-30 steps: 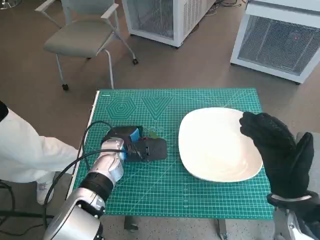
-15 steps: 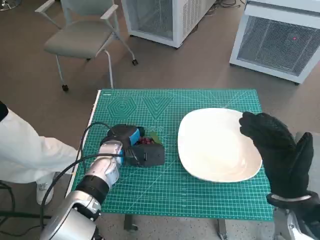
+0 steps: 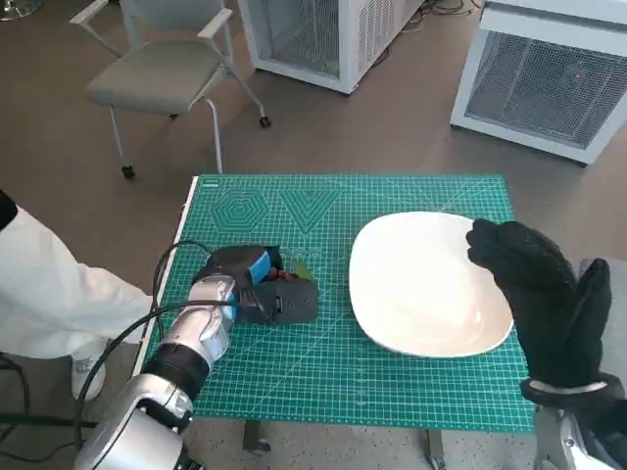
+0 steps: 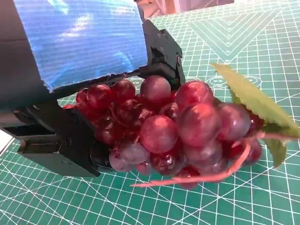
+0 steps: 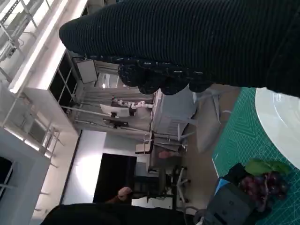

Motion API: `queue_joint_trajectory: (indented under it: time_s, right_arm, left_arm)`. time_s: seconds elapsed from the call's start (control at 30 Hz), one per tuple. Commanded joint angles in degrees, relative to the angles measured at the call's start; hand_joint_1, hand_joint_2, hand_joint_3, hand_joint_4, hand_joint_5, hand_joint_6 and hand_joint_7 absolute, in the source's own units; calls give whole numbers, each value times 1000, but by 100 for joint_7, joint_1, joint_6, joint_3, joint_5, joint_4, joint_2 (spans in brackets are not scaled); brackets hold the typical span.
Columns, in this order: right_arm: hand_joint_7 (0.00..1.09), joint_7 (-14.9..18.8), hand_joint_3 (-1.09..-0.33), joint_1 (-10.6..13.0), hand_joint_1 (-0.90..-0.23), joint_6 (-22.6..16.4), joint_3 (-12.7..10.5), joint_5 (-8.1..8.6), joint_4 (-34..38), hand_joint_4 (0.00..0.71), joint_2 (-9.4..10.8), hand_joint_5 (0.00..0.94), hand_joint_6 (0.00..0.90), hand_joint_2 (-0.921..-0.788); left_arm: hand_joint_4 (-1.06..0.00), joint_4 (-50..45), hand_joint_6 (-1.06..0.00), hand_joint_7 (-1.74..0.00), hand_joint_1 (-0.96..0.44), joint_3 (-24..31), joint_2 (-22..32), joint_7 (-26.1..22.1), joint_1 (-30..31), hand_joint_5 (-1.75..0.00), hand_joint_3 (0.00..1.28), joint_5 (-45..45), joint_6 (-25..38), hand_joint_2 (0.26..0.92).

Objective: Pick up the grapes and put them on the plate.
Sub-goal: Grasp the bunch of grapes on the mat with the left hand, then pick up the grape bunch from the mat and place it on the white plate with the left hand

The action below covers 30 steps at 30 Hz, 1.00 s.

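Fingers (image 4: 61,140) of the blue-taped black left hand (image 3: 265,289) grasp the red-purple grape bunch (image 4: 178,126) at centre-left; gloved right hand (image 3: 534,284) hovers released over the white oval plate (image 3: 411,294).

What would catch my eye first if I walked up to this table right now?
Probably the bunch of dark red grapes with its green leaf, lying on the green cutting mat with the left hand closed around it. Next, the big white plate on the mat's right half, bare of fruit. Over the plate's right rim hangs the right hand in its black knitted glove, holding nothing.
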Motion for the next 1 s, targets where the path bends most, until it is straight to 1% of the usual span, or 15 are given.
queue_joint_trajectory:
  time_s: [0.03, 0.2, 0.47, 0.53, 0.6, 0.67, 0.8, 0.9, 1.0]
  right_arm:
    - [1044, 12, -605, 43, -336, 36, 9, 4, 92, 421, 23, 893, 215, -921]
    - [1043, 19, -604, 45, -336, 47, -1, 24, 79, 421, 14, 892, 215, -921]
    - [1042, 0, -604, 44, -336, 57, 2, 16, 62, 422, 20, 891, 216, -921]
    - [1042, -6, -604, 44, -336, 55, 7, 10, 57, 422, 24, 891, 216, -921]
    - [1041, -11, -604, 43, -336, 52, 9, 3, 56, 422, 27, 891, 216, -921]
    - [1041, -16, -604, 42, -336, 51, 10, 0, 56, 422, 30, 891, 216, -921]
    - [1041, -15, -604, 35, -337, 52, 7, 6, 61, 422, 32, 890, 216, -921]
    - [1041, -13, -604, 32, -338, 51, 1, 14, 66, 422, 33, 890, 216, -921]
    - [1041, -12, -603, 27, -339, 46, -4, 14, 76, 422, 36, 890, 216, -921]
  left_arm:
    - [-596, 126, -598, -1216, 2, -81, -79, -202, 364, -1281, 239, -30, 60, 856]
    - [-578, 154, -578, -1251, 2, -121, -89, -203, 375, -1284, 231, -10, 29, 868]
    - [-615, 102, -617, -1215, 2, -135, -20, -287, 337, -1241, 219, -17, -51, 857]
    - [-618, 23, -626, -1170, 3, -124, 17, -330, 329, -1270, 216, -25, -50, 858]
    - [-631, -128, -638, -1081, 4, -104, 71, -392, 332, -1320, 191, -38, -33, 869]
    - [-652, -337, -640, -1031, 4, -78, 137, -474, 347, -1335, 150, -53, 8, 888]
    - [-679, -921, -629, -1029, 2, -7, 283, -695, 427, -1312, 100, -76, 186, 912]
    - [-675, -1579, -639, -1006, 2, 67, 429, -929, 558, -1325, 88, -85, 404, 917]
    - [-658, -2476, -663, -962, 4, 162, 612, -1242, 756, -1360, 87, -74, 695, 918]
